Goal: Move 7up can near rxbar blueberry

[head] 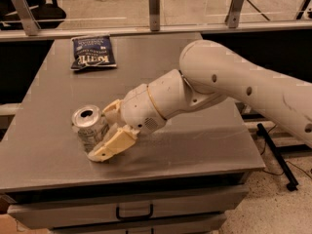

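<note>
Looking down on the grey table (195,145), we see the 7up can (88,126) standing upright near the front left part of the top, a little back from the front edge. Its open, shiny lid faces up toward us, and the silvery side shows faint markings.

The gripper (100,133) has reached the can from the right, low over the tabletop. Its two cream fingers are spread apart with the can between them. The nearer finger (114,144) runs along the front of the can, its tip resting down by the base. The farther finger (112,110) sits behind the can's right shoulder. Both fingers look close against the can, but we cannot tell whether either one is pressing on it. The can stands level on the table, not lifted.

The pale, thick arm (234,82) comes in from the right edge of the view, bends over the middle of the table, and slopes down to the wrist just right of the can.

Well apart from the can, at the back left of the table, a dark-blue chip bag (93,52) lies flat with its white print facing up. Below the front edge we see a drawer with a dark handle (134,212).
</note>
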Robot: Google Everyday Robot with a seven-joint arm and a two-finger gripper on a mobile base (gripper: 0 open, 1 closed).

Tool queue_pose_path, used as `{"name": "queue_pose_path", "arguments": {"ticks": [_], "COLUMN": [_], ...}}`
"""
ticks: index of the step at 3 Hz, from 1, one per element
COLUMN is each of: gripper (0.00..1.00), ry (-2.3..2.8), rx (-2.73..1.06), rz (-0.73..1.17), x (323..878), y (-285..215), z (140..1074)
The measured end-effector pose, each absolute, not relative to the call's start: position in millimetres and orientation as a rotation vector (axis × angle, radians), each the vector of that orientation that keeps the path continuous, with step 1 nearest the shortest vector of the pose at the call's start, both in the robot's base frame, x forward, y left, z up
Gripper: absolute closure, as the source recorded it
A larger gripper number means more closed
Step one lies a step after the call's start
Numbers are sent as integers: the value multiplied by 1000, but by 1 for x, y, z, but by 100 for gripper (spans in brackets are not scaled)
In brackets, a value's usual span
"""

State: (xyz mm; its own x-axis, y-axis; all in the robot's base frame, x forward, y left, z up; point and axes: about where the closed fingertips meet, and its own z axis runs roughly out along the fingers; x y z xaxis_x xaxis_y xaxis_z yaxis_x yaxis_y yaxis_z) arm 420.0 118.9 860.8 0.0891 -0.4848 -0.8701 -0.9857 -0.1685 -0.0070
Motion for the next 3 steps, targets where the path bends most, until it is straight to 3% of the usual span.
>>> {"name": "queue_pose_path", "arguments": {"ticks": [2,3], "gripper": [88,100], "ry": [1457,1451], "rx": [-1639,-1642], "rz": [884,881], "x": [451,450], "y": [77,79], "z": [895,898]}}
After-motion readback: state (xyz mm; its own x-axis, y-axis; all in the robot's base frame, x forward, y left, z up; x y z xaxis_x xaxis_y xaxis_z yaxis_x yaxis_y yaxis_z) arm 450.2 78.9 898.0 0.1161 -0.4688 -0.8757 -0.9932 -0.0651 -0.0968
